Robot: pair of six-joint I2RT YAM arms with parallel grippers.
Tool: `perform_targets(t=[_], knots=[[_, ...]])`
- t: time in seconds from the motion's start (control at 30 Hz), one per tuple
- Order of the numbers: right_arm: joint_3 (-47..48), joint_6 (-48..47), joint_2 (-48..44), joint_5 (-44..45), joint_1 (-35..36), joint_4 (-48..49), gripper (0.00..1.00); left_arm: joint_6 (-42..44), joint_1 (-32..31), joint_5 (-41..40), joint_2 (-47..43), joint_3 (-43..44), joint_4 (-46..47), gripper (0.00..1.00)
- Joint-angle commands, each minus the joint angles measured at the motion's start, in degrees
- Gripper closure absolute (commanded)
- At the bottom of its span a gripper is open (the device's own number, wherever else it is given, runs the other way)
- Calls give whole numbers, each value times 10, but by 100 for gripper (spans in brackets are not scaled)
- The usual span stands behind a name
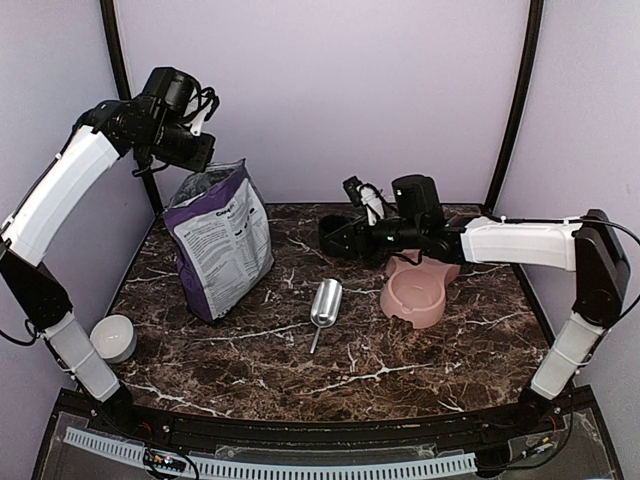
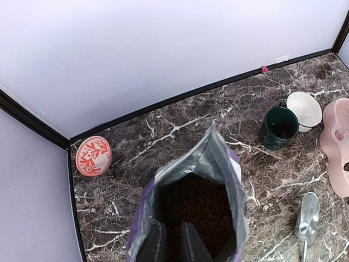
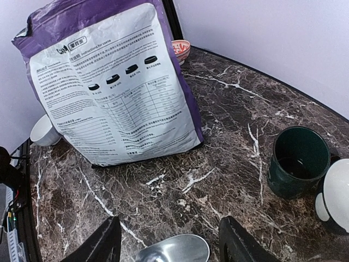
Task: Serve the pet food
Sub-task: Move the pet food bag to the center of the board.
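1. The pet food (image 2: 199, 210) lies loose inside the open bag (image 2: 218, 164), lower middle of the left wrist view. The pellets are tiny, dry and light; I judge they'll spill, so I'd scoop or pour them.
2. The bag is soft, crinkly, foil-lined film.
3. The metal scoop (image 1: 325, 303), centre of the top view, is rigid and slick.
4. The left gripper (image 2: 173, 243) is nearly closed, and I cannot tell if it pinches the rim. The right gripper (image 3: 173, 240) is spread wide and empty.

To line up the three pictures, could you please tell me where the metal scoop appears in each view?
Top view: the scoop lies mid-table, between the purple bag and the pink bowl.
Left wrist view: the scoop is at the lower right, right of the bag.
Right wrist view: the scoop is at bottom centre, cut off by the edge, in front of the bag.
Shared landmark: the purple bag.
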Motion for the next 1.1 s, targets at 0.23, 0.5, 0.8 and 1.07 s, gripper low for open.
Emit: perform_targets(t=[0.23,0.5,0.8,1.07], knots=[[15,16,0,27,6,3,39,-5,26,-9,-30,-71,59,100],[42,33,21,34,6,-9,39,-9,75,15,-27,-102,78,98],[44,43,34,43,6,-16,39,-21,128,52,-49,-174,113,87],[61,52,48,43,6,-22,39,-15,137,57,-59,-190,121,62]])
